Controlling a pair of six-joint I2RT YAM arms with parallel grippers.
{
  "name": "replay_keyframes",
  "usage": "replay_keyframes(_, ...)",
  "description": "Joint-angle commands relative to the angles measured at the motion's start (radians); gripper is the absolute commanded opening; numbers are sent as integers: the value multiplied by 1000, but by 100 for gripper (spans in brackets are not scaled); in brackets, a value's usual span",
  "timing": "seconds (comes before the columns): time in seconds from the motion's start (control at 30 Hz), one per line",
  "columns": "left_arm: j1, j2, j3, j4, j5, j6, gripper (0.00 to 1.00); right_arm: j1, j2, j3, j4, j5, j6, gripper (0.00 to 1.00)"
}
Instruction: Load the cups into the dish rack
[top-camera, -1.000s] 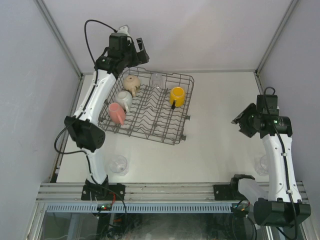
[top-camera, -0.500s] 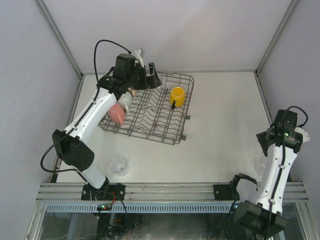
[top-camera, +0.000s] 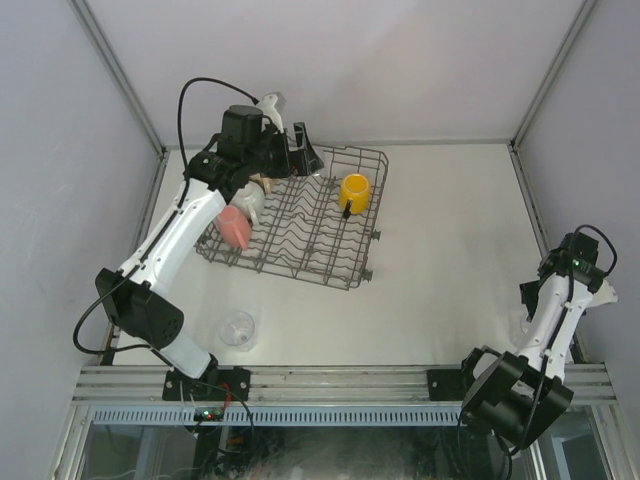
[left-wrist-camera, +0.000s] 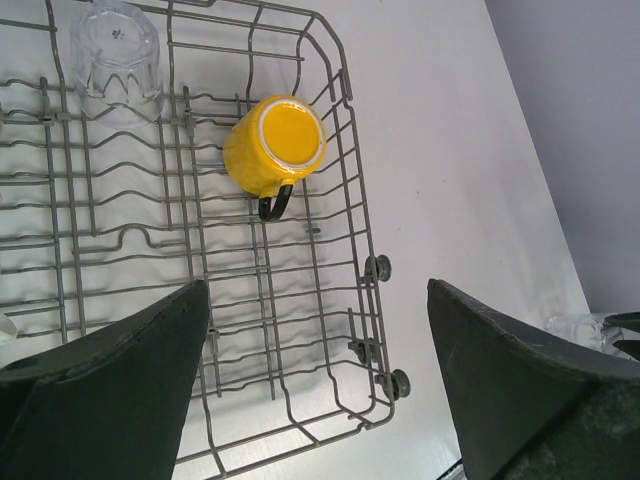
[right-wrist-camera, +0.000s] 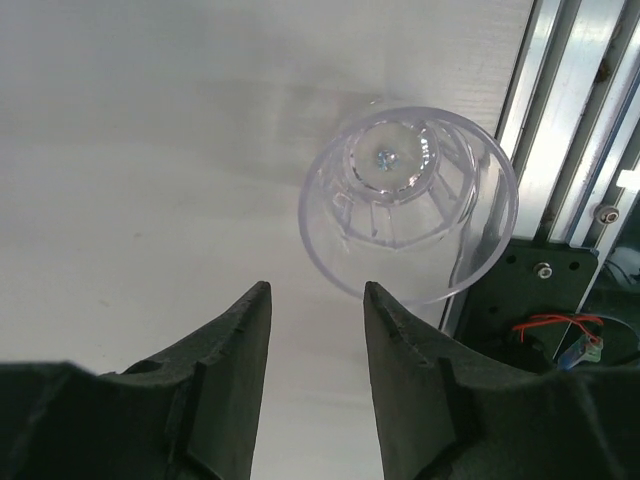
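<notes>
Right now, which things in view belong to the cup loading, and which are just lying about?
Job: dish rack, yellow mug, pink mug, white mug, racked clear tumbler, left table tumbler, right table tumbler.
Not the job: frame rail, red wires.

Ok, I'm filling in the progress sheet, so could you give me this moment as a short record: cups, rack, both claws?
rack: dark-grey wire dish rack, left half of table
in rack: yellow mug with dark handle, clear glass tumbler, pink mug, white mug
on table: clear tumbler by left arm's base; clear faceted tumbler by right edge
left claw: open, empty, above rack
right claw: open, empty, faceted tumbler just ahead of its fingers, not between them
</notes>
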Motion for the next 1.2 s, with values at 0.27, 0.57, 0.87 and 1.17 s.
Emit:
replay_keyframes(0.27, 3, 11, 77, 6, 88, 7, 93, -10, 78, -90, 150, 43, -5, 35)
replay_keyframes(0.57, 28, 11, 84, 9, 100, 7, 93, -6, 144, -130, 215, 31, -33, 12)
replay_keyframes(0.87, 31, 43, 18, 46, 220, -64, 94, 125, 109, -43, 230, -124, -62, 0)
replay_keyframes(1.17, 30, 15, -197, 273, 441, -267, 94, 333, 24, 161, 380, -559, 23, 0)
